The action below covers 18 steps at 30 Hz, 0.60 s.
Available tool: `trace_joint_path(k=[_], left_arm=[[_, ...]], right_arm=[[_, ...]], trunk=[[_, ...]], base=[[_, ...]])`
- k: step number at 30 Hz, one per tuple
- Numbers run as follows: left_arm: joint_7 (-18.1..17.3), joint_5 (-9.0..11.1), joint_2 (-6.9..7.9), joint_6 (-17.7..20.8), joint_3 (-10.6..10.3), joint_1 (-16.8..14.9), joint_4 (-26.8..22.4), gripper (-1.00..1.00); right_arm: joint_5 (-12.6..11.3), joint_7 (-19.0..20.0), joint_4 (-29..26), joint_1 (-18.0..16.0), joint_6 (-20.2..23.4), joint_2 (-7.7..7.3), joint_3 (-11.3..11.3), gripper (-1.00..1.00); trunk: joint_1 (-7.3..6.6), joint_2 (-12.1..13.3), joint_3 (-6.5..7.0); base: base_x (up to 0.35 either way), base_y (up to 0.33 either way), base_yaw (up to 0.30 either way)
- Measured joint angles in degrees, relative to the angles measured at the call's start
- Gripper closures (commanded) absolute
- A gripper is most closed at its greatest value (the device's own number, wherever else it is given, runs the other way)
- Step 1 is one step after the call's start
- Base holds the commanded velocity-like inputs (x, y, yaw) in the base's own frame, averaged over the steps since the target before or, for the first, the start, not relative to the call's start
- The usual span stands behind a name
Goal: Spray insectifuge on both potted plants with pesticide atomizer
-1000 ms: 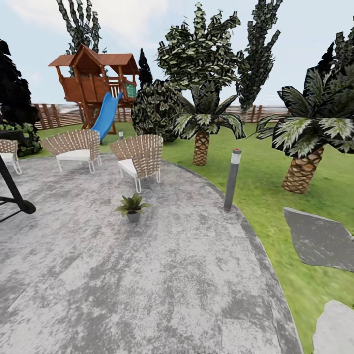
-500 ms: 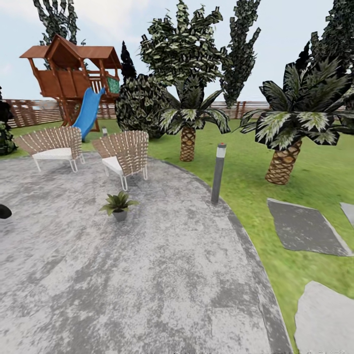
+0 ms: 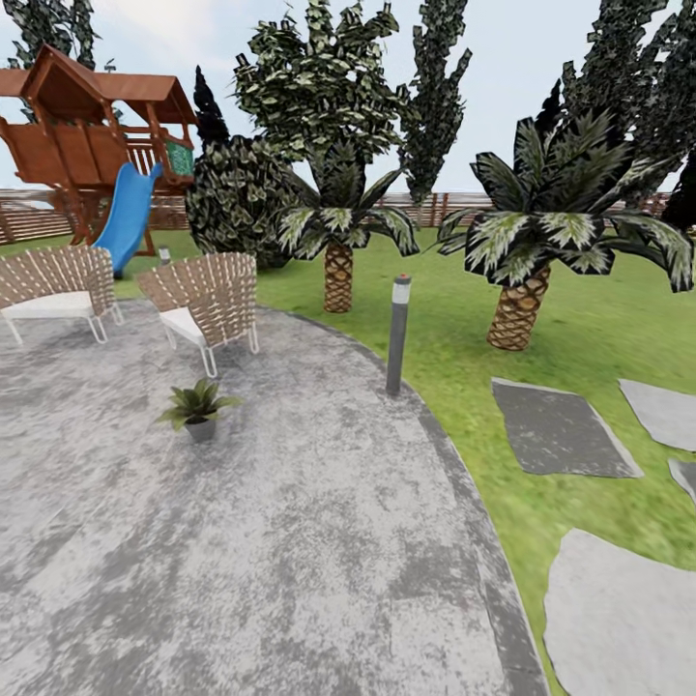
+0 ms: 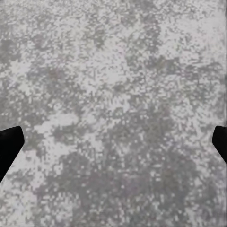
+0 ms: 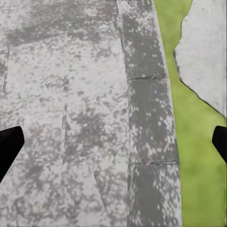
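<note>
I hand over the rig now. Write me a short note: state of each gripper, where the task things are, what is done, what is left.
Left gripper: open, holding nothing, over the stone patio.
Right gripper: open, holding nothing, over the patio's darker edge, with lawn beside it.
One potted plant stands on the patio, in front of the nearer wicker chair.
The second plant and the pesticide atomizer are not in these pictures.
Done: nothing by what shows; the atomizer is not in either gripper.
Left: find and pick up the atomizer, then spray both plants.
</note>
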Motion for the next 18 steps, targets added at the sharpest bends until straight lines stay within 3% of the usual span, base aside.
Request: trace_joint_path(k=[18], left_arm=[[0.0,0.0,0.02,0.0,0.0,0.0,0.0,-1.00]], right_arm=[[0.0,-0.1,0.0,0.0,0.0,0.00,0.0,-1.00]], trunk=[[0.00,0.0,-0.58]], base=[[0.228,-0.189,-0.265]])
